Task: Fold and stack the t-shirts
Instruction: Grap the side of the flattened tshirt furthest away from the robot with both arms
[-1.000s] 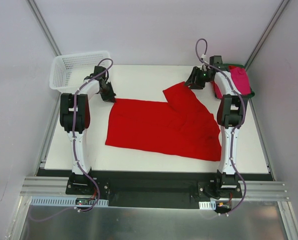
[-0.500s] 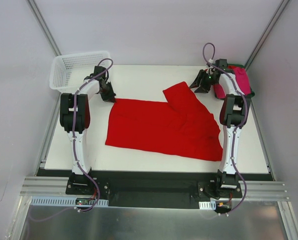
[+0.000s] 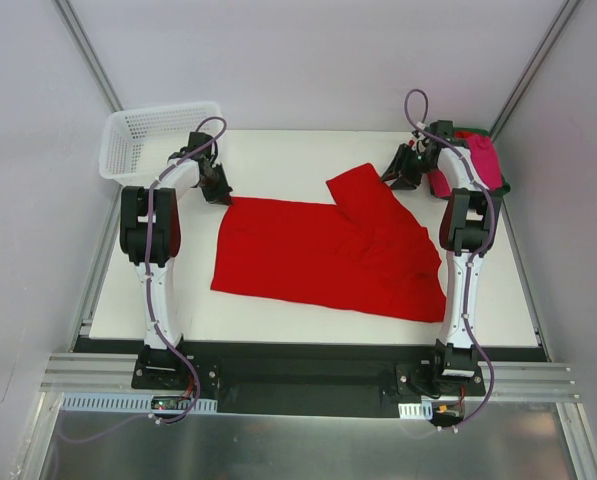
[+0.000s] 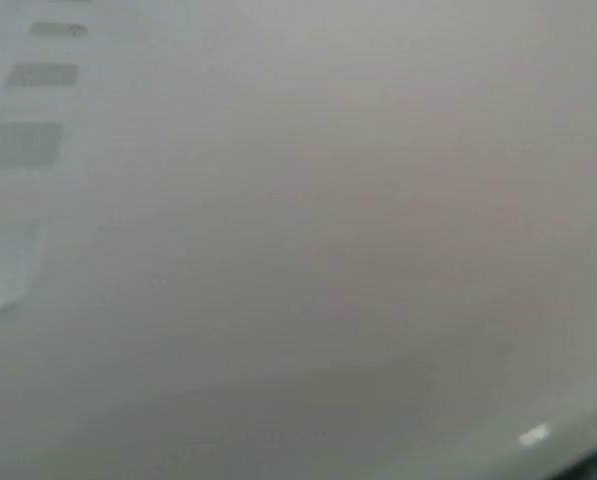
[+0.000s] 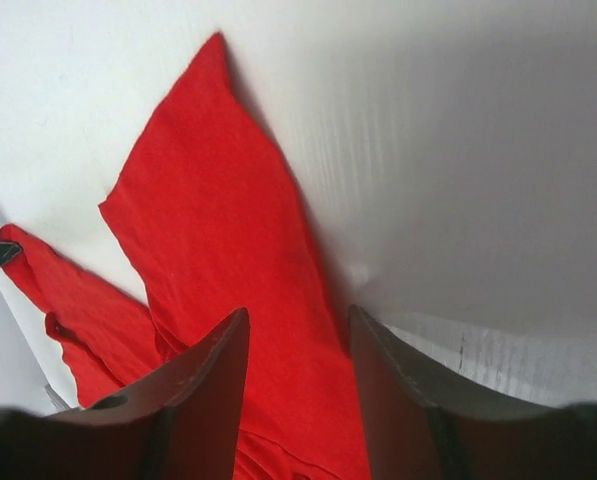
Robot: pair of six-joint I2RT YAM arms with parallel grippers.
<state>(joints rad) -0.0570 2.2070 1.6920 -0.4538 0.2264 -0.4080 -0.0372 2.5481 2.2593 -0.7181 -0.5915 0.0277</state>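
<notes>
The bright red t-shirt (image 3: 318, 255) lies spread flat mid-worktop (image 3: 278, 155), ready for folding. A magenta-pink t-shirt (image 3: 483, 160) sits bundled at the far right corner, where I judge the stack belongs. My right tool (image 5: 298, 318) hangs half open over the red shirt's far sleeve (image 5: 208, 200), gripping nothing, placed to take it. My left tool (image 3: 221, 192) is closed at the far left corner, probably anchoring it, though I cannot tell if cloth is pinched.
</notes>
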